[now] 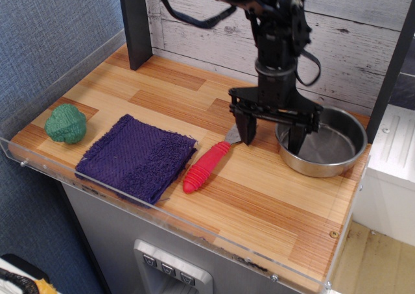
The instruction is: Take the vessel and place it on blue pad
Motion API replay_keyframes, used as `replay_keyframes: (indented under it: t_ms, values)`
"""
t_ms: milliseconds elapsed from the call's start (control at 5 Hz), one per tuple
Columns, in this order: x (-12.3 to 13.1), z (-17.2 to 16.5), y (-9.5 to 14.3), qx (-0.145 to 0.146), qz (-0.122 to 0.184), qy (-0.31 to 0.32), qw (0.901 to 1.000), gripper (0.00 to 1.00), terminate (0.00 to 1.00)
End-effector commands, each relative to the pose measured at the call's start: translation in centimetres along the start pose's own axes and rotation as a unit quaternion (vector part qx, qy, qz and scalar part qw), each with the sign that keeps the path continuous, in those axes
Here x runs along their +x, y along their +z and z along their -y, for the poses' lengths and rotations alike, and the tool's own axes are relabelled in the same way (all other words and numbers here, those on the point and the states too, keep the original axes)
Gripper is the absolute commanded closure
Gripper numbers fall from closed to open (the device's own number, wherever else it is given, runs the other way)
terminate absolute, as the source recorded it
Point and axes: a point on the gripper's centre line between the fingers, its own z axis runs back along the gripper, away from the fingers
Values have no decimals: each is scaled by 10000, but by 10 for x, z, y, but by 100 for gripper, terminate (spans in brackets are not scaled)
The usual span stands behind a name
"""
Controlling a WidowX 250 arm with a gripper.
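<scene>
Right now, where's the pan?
The pan sits at the right end of the table, by the back wall, right of the red-handled fork. The open hand straddles its left rim.

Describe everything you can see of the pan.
The pan is a shiny, round, shallow steel bowl, empty and upright at the right end of the wooden table. No handle is visible. The open gripper straddles its left rim, one finger inside and one outside by the fork; contact is unclear.
</scene>
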Motion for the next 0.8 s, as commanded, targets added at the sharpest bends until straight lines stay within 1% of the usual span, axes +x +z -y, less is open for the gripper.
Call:
replay_keyframes:
  t_ms: [0, 200, 400, 600]
  values:
    - [0, -1, 14, 99, 205, -118, 9997, 100, 0]
    - [-1, 3, 23, 182, 350, -413, 9984, 100, 0]
    - [1, 11, 37, 201, 541, -616, 9964, 100, 0]
    - [-1, 16, 60, 132, 797, -846, 9931, 100, 0]
